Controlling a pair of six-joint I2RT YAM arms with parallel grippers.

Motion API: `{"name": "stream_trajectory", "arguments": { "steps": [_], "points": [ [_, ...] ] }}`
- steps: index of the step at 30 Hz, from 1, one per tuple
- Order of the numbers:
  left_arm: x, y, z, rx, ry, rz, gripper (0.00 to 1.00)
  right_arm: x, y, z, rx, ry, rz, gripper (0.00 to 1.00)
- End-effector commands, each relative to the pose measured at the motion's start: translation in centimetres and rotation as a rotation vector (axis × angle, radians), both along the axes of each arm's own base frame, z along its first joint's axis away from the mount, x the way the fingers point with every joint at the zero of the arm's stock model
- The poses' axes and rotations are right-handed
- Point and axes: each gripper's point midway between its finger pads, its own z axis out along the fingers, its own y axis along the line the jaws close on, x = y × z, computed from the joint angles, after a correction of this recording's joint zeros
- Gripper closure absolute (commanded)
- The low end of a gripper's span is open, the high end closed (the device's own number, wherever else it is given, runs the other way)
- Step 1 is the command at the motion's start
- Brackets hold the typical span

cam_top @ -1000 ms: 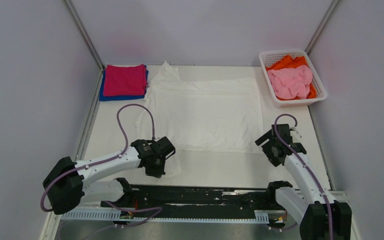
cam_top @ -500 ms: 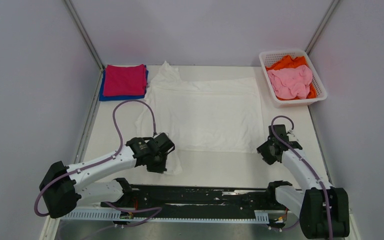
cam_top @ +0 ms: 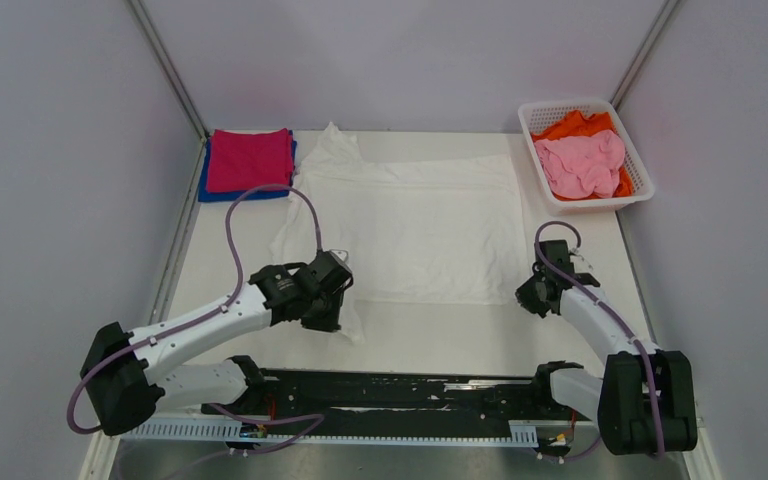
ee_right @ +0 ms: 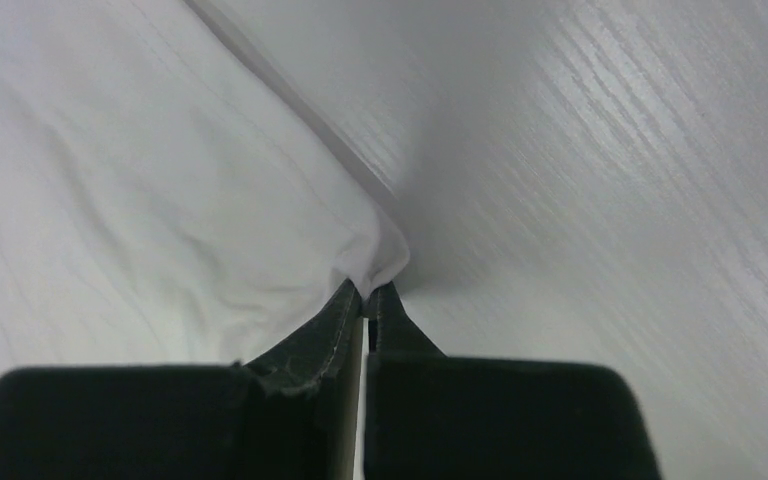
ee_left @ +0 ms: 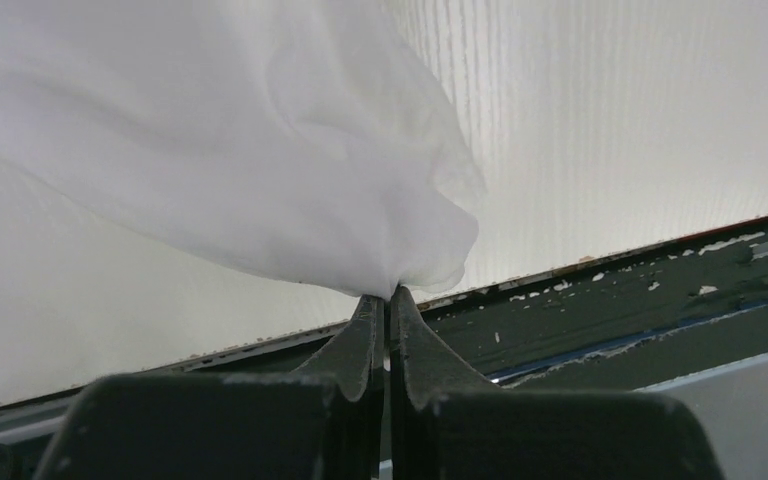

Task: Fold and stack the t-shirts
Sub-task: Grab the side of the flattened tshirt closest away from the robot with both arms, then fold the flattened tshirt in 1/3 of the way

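Observation:
A large white t-shirt (cam_top: 410, 225) lies spread flat across the middle of the table, plain side up. My left gripper (cam_top: 328, 318) is shut on its near left corner, and the cloth (ee_left: 260, 160) hangs bunched from the fingertips a little above the table. At the near right corner my right gripper (cam_top: 532, 298) is shut on the hem, with a small peak of white cloth (ee_right: 365, 255) pinched between its tips. A folded magenta t-shirt (cam_top: 250, 158) rests on a folded blue one (cam_top: 205, 185) at the back left.
A white lattice basket (cam_top: 545, 185) at the back right holds crumpled pink (cam_top: 582, 163) and orange (cam_top: 572, 125) t-shirts. A black rail (cam_top: 400, 392) runs along the table's near edge between the arm bases. Grey walls close in both sides and the back.
My right gripper moved slightly down to the shirt's near right corner and closed on it. The left gripper lifted its corner slightly and carried it away from the near edge.

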Motion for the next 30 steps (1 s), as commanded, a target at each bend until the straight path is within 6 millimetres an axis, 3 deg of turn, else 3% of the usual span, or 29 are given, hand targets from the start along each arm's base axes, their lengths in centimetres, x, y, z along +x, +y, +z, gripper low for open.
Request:
{"name": "stream_trajectory", "arguments": {
  "steps": [1, 5, 13, 21, 30],
  "points": [
    [3.1, -1.7, 2.3, -0.077, -0.068, -0.038, 1.00, 2.0, -0.1, 1.6, -0.039, -0.047, 0.101, 1.00],
    [5.6, -1.3, 3.1, -0.070, -0.087, 0.002, 1.00, 2.9, 0.1, 2.5, -0.045, -0.065, 0.143, 1.00],
    [10.4, -2.6, 4.5, -0.173, -0.108, 0.047, 1.00, 4.9, 0.1, 4.6, -0.076, -0.123, 0.197, 1.00],
    [16.7, -0.3, 6.9, -0.257, -0.213, 0.198, 1.00, 8.0, -0.1, 6.3, -0.099, -0.174, 0.192, 1.00],
    [21.1, 2.1, 9.5, -0.275, -0.321, 0.268, 1.00, 11.3, -0.7, 8.7, -0.144, -0.224, 0.175, 1.00]
  ]
}}
